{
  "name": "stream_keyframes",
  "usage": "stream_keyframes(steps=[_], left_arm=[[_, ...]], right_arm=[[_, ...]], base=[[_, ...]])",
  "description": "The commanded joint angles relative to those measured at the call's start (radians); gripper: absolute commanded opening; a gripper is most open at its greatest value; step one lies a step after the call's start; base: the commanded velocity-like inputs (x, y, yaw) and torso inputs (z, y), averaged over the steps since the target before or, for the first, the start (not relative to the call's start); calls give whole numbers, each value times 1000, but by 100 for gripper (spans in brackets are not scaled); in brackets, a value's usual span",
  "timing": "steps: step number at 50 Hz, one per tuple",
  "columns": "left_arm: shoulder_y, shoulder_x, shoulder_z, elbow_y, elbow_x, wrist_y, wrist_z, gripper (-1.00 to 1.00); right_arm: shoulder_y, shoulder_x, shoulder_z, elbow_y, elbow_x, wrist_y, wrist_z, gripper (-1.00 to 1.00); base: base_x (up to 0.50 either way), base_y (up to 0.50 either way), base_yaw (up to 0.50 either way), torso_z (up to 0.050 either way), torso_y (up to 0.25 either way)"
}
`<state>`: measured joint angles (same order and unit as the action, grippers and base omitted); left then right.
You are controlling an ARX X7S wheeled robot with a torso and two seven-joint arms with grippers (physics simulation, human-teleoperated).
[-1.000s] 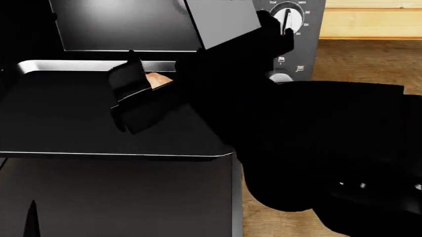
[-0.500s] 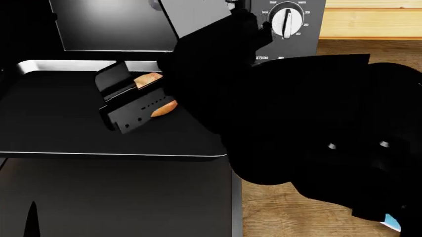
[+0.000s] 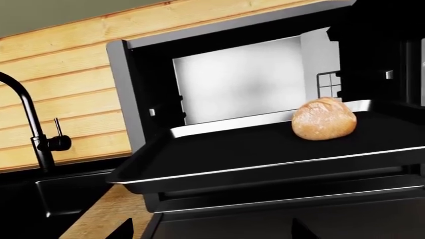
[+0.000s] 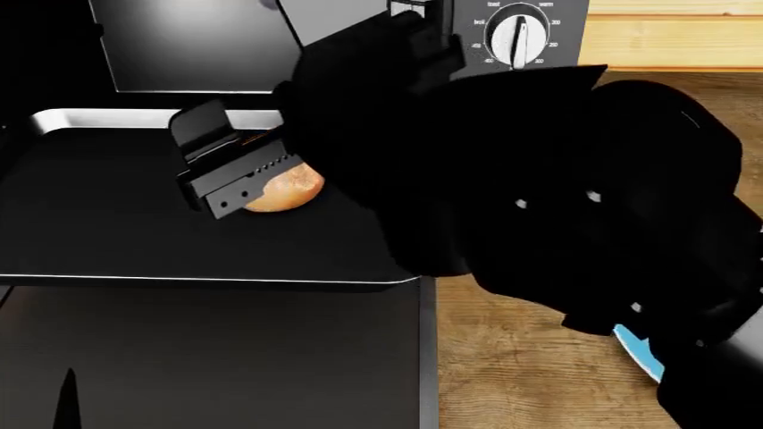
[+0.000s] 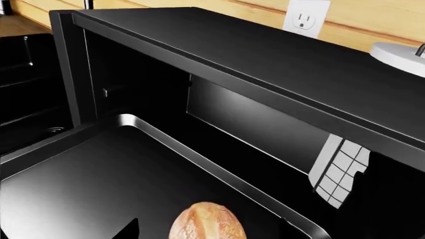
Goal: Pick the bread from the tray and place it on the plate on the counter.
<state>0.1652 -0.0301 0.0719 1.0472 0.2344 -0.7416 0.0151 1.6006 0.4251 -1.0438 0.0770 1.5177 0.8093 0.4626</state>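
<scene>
The bread [image 4: 289, 189], a golden-brown roll, lies on the black silver-rimmed tray [image 4: 107, 223] pulled out of the oven. My right gripper [image 4: 205, 174] is open above it, its fingers not yet around it. In the right wrist view the bread [image 5: 207, 222] appears between the fingertips [image 5: 129, 229] with a gap showing. The left wrist view shows the bread [image 3: 323, 118] on the tray [image 3: 252, 149] from the side. My left gripper [image 3: 211, 235] is open and empty, low before the oven door. A blue sliver of the plate [image 4: 641, 355] peeks out under my right arm on the counter [image 4: 513, 375].
The open oven [image 5: 265, 55] has its dark glass door [image 4: 214, 357] folded down under the tray, and a control knob [image 4: 519, 36]. A black faucet [image 3: 27, 114] and sink [image 3: 66, 191] stand beside the oven. My right arm hides most of the counter.
My right gripper has come down and closer to the bread, which now shows between its fingers. The right arm's bulk has swung over the counter, and the plate's edge has come into sight.
</scene>
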Motion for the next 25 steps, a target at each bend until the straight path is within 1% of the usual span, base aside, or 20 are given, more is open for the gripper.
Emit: stream_keyframes(steps=[1,18,25], left_arm=[[3,29,-20,0,38,20,32,100],[-1,28,-19,0,35,15,36,100],[0,28,-26,0,30,20,37,100]], right_arm=[[6,-61,-8,72,-55,6,-67,100],[21,-121,-44,138,-91,11,-107,100],[25,-155,-71,203,-127,2,-149,100]], base=[[0,0,0,0,0],[0,0,0,0,0],[0,0,0,0,0]])
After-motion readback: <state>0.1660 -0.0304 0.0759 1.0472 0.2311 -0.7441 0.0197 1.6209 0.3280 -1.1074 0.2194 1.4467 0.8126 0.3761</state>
